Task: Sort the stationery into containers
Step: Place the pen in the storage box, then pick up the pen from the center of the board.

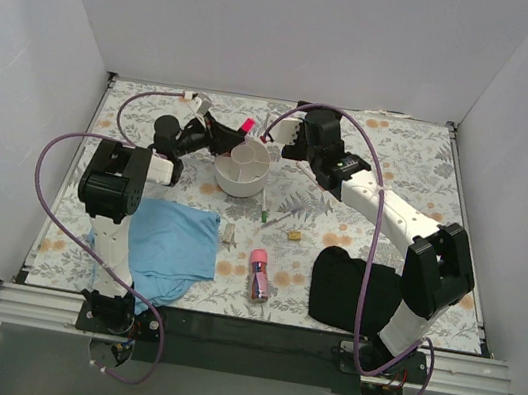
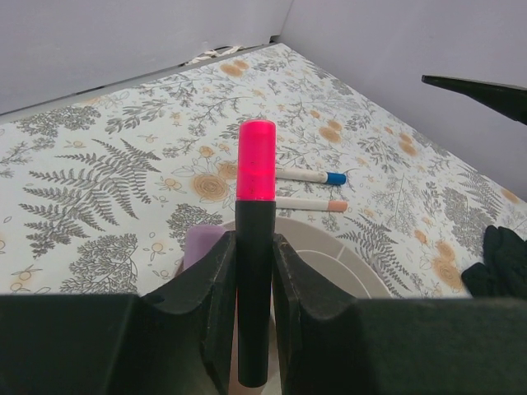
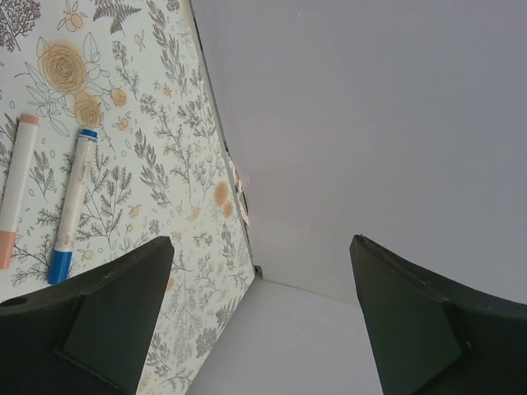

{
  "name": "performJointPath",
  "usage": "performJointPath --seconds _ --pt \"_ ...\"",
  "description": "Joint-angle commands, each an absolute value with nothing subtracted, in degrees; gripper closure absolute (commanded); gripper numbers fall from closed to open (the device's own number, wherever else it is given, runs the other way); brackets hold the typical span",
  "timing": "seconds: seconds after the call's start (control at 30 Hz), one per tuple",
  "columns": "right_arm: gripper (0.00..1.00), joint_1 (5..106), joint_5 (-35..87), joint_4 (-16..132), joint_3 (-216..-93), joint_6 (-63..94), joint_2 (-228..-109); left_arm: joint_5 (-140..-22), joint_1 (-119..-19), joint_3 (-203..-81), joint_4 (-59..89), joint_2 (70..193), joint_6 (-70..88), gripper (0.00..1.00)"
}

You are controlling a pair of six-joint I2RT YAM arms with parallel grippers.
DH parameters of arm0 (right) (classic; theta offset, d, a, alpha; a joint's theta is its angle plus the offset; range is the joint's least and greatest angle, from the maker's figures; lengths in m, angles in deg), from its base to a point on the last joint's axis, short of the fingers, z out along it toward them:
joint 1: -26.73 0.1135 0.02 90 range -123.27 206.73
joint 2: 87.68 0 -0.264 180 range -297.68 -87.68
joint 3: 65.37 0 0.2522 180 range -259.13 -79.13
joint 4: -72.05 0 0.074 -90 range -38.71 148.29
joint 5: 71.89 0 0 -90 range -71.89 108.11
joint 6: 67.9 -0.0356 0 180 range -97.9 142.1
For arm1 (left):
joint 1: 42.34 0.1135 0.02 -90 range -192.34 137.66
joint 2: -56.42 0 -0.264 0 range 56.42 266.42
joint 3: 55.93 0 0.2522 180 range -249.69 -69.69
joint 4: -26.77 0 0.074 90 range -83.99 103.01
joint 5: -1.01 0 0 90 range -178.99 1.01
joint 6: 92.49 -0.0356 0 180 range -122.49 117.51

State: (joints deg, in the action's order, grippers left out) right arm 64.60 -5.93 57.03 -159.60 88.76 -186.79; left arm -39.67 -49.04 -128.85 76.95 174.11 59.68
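Two arms close in on the white organiser (image 1: pixel 240 185), which sits toward the far middle of the flowered table (image 1: pixel 402 160). On its left, the left gripper (image 2: pixel 255 247) is clamped tight on the highlighter (image 2: pixel 256 164). Its fingers (image 2: pixel 216 280) squeeze the black barrel from both sides, and the bright pink cap stands clear above them. From overhead the highlighter is held tilted just over the organiser's far left rim, and the wrist view shows that pale rim right beneath the barrel. Across the organiser, the right gripper (image 3: pixel 262 247) hangs with its jaws spread wide and nothing between them. Past the organiser, two pens lie flat on the table, nearly parallel, close but not touching: the blue-capped pen (image 2: pixel 309 176) and the peach-capped pen (image 2: pixel 309 204). On the near side there are loose bits. A green-ended pen (image 1: pixel 272 218) and a small brass piece (image 1: pixel 294 233) lie just in front of the organiser. A grey piece (image 1: pixel 229 235) lies beside the blue cloth (image 1: pixel 170 243). The pink tube (image 1: pixel 257 275) lies on bare table between that cloth and the black cloth (image 1: pixel 350 288).
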Motion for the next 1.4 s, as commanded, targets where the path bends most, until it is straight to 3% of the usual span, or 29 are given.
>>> performJointPath --seconds 0.0,0.13,0.33,0.37,0.6,0.9,1.17,1.27,1.37 --pt "0.03 64.2 -7.4 58.4 -160.4 87.0 -185.3 -39.9 -49.6 -128.8 79.0 175.0 58.9 0.82" --pt "0.03 64.2 -7.9 58.4 -160.0 86.2 -185.0 -40.6 -49.6 -130.0 78.6 175.5 58.2 0.70" --pt "0.03 64.3 -8.2 56.5 -160.5 84.9 -185.5 -40.9 -49.6 -131.0 78.2 175.6 58.2 0.66" --pt "0.03 64.3 -8.3 56.4 -160.8 84.3 -185.7 -41.1 -49.6 -131.0 78.1 175.6 58.2 0.53" --pt "0.03 64.2 -8.2 55.7 -162.1 82.3 -186.0 -41.7 -47.9 -131.1 77.5 171.8 60.4 0.30" --pt "0.02 59.4 6.0 39.2 -167.0 63.1 -185.0 -41.2 -41.4 -135.6 64.4 156.5 60.8 0.27" --pt "0.03 49.5 21.7 22.8 -178.4 48.1 -196.0 -49.6 -37.6 -134.6 32.4 147.8 53.2 0.29" --pt "0.09 46.9 25.9 22.6 -178.2 46.1 -197.6 -54.4 -37.6 -130.4 27.6 144.5 51.0 0.33" --pt "0.22 45.2 29.4 22.6 -175.9 45.1 -198.2 -58.3 -37.6 -129.2 23.9 142.0 49.9 0.37"
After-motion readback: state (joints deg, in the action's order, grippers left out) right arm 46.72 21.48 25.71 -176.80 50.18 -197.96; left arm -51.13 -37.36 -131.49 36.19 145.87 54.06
